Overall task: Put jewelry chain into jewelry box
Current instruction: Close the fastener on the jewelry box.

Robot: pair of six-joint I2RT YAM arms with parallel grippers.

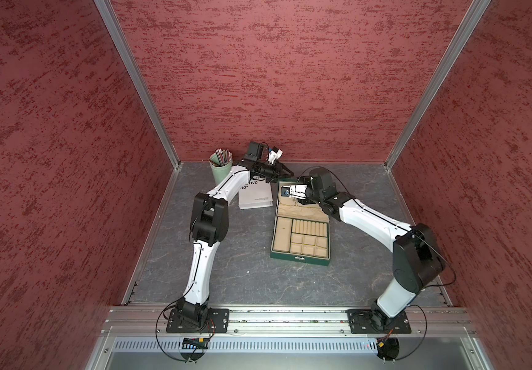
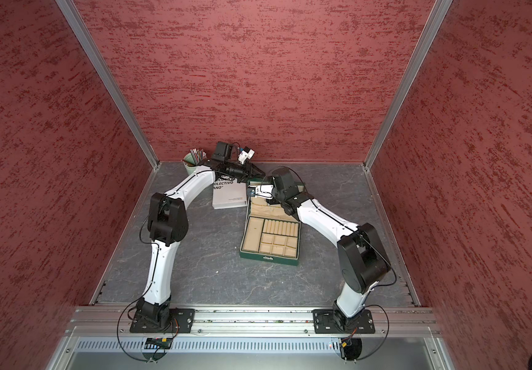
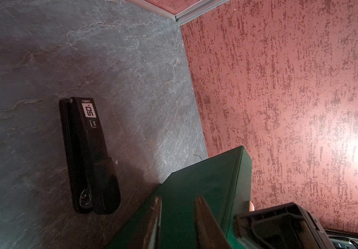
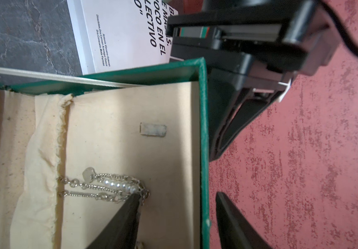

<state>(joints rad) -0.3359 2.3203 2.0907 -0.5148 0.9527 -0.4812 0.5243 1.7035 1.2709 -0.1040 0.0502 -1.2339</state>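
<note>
Left gripper (image 3: 177, 202) part open and empty behind dark green hinged jewelry box (image 1: 299, 259) lid, right gripper (image 4: 178, 195) half open astride lid rim, empty, touching thin silvery chain (image 4: 100, 187)

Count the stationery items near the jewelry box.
3: a white booklet beside the jewelry box, a pale green pencil cup by the back wall, a black stapler behind the box, seen only from the left wrist. Arms may hide others.

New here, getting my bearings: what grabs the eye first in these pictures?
The jewelry box, dark green with beige lining, stands open on the grey table. In the right wrist view the jewelry chain, silvery with small pearls, lies on the lid's lining at a fingertip of the open right gripper; red textured walls surround it.
</note>
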